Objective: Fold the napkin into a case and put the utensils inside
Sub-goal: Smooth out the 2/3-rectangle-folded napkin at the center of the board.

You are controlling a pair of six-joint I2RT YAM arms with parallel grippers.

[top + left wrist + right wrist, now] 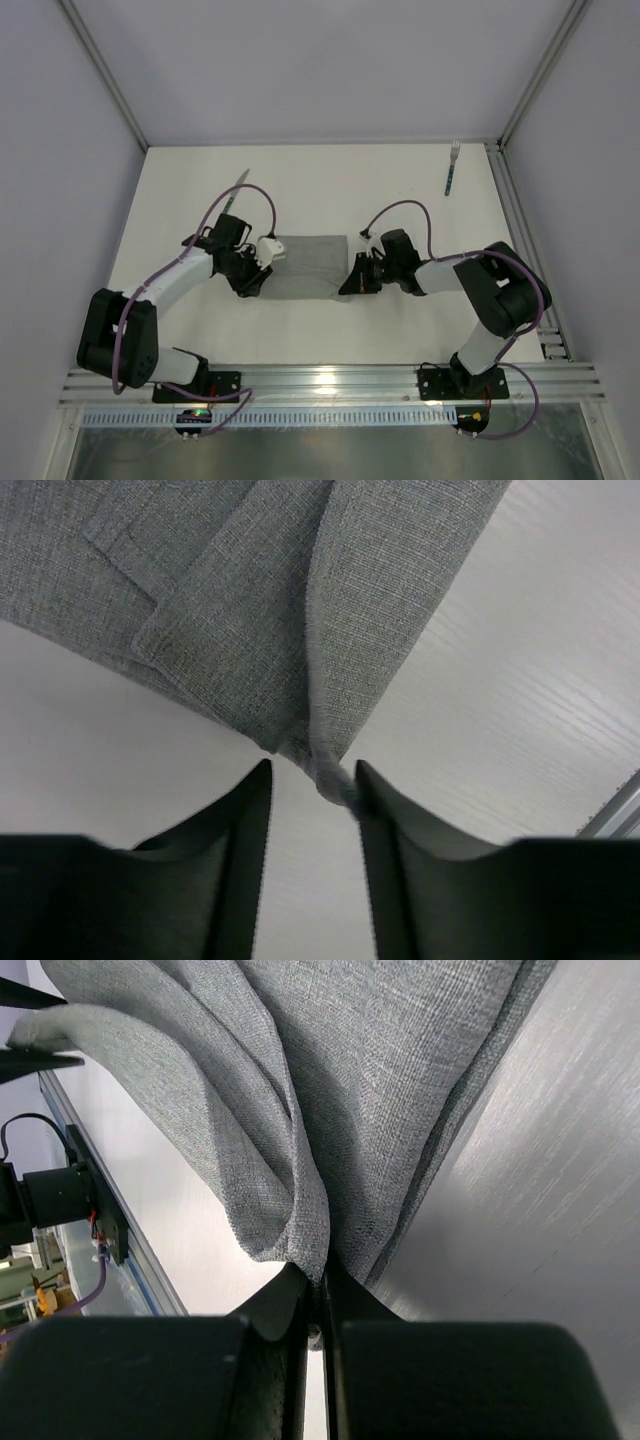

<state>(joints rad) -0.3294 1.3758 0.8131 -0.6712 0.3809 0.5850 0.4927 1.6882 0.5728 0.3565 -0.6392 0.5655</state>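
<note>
1. the napkin [310,264] is being shown folded into a grey rectangle at the middle of the table [330,195], between the two grippers.
2. its right edge is being pinched by the closed right gripper [318,1282].
3. the left gripper [312,775] is being held with jaws parted at the left edge, and the cloth corner is being touched by one finger only.
4. the fork [452,168] is being shown lying at the far right, and the knife [241,180] just beyond the left arm.

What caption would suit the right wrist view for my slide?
Right gripper shut on a bunched edge of the grey napkin.
</note>
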